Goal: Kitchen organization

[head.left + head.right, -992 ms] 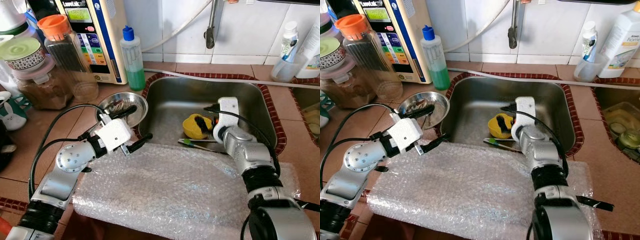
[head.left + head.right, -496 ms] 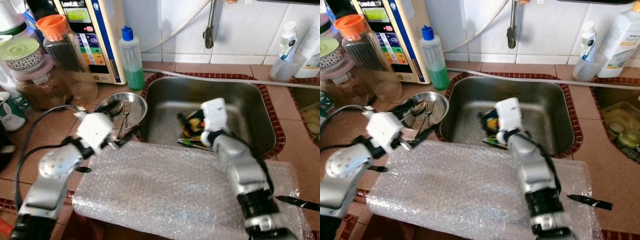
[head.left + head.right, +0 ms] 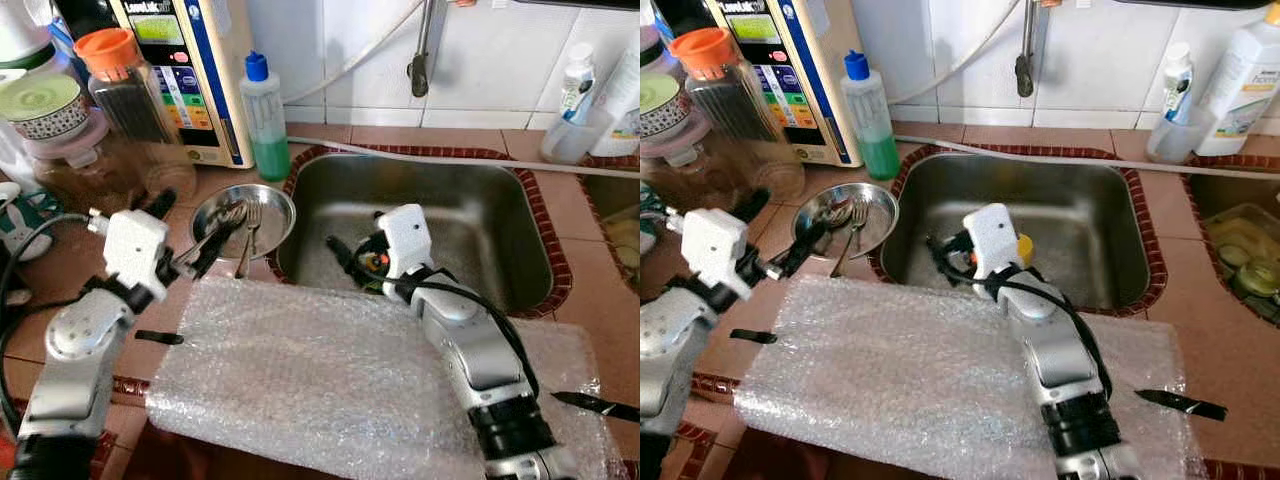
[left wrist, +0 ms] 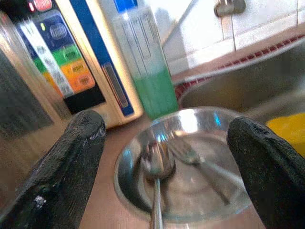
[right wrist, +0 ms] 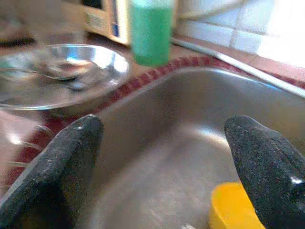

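Tiled counter, steel sink, bubble wrap; left gripper, right gripper both spread, empty.

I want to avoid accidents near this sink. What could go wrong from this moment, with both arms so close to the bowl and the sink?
1. The left gripper, open, hovers just beside the steel bowl; a fork and spoon lean over its rim, so a nudge may tip them out.
2. The right gripper, open, is just above the sink near a yellow object; it may scrape the steel wall.
3. The bubble wrap overhangs the counter edge; an arm could drag it.
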You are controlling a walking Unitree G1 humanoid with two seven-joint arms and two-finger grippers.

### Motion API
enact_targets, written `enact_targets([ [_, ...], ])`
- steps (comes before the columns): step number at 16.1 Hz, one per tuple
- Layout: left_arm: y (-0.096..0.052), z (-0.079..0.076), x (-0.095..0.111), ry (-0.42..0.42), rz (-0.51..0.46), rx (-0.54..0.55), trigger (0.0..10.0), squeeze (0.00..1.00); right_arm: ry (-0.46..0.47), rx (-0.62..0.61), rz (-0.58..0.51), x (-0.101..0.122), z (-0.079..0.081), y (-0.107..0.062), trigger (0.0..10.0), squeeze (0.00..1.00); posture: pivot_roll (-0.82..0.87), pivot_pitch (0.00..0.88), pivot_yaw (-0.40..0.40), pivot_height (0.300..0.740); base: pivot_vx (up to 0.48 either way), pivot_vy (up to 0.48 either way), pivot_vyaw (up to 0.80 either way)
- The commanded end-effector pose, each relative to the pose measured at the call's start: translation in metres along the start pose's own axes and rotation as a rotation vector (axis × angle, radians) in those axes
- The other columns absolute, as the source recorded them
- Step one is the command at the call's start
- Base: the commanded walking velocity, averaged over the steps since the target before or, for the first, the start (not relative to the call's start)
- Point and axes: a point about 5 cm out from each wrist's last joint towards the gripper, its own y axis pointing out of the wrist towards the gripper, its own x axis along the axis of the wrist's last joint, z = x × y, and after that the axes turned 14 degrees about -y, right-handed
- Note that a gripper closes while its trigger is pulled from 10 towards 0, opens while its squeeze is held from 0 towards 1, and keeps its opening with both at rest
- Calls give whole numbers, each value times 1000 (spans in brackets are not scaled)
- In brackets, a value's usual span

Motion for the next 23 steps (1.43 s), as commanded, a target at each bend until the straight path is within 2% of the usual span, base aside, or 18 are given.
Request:
enact_targets([
  [1, -10, 8, -8, -11, 50, 10, 10000, 0, -3, 37, -30, 6, 6, -1, 10000, 0, -148, 103, 88, 740, 0, 0, 0],
  [7, -27, 27, -23, -57, 127, 59, 10000, 0, -18, 58, -43, 10, 9, -3, 10000, 0, -144, 108, 90, 740, 0, 0, 0],
  [10, -29, 32, -20, -1, 155, 36, 10000, 0, -34, 73, -50, 11, 10, -3, 10000, 0, -145, 108, 85, 740, 0, 0, 0],
  [12, -27, 28, -21, 58, 200, -36, 10000, 0, -59, 119, -55, 12, 15, -4, 10000, 0, -142, 107, 82, 740, 0, 0, 0],
  [15, -24, 23, -22, 111, 217, -92, 10000, 0, -61, 194, -60, 12, 23, -5, 10000, 0, -143, 106, 83, 740, 0, 0, 0],
  [20, -24, 22, -28, 176, 255, -128, 10000, 0, -80, 235, -56, 10, 30, -8, 10000, 0, -143, 105, 83, 740, 0, 0, 0],
  [21, -24, 22, -30, 209, 268, -136, 4941, 0, -82, 237, -60, 11, 31, -8, 10000, 0, -143, 105, 83, 740, 0, 0, 0],
  [22, -23, 22, -31, 210, 267, -134, 2706, 0, -84, 238, -61, 12, 31, -8, 10000, 0, -143, 105, 83, 740, 0, 0, 0],
  [23, -23, 22, -31, 209, 267, -132, 3490, 0, -90, 240, -64, 12, 31, -7, 10000, 0, -145, 103, 86, 740, 0, 0, 0],
])
